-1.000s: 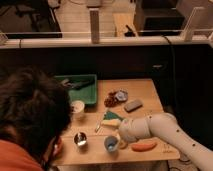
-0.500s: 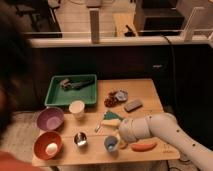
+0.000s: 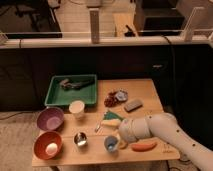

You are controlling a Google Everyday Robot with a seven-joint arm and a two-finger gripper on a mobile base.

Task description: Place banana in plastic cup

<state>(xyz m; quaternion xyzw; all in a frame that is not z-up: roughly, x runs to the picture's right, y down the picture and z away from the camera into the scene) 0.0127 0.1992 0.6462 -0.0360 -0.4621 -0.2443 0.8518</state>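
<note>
One banana (image 3: 121, 145) at plastic cup (image 3: 111, 144) rim, axis unclear | tool (image 3: 120, 141) there, grip unreadable

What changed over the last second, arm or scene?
The person's head that hid the left side of the table has moved out of view, uncovering the purple bowl and orange bowl. The gripper still sits beside the plastic cup. Everything else stayed put.

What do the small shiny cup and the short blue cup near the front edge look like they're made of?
The small shiny cup looks like polished metal, going by its bright reflective glint. The short blue cup seems to be matte plastic: even colour, no glint, pale inside. The gripper sits right beside the blue cup, at its right rim.
</note>
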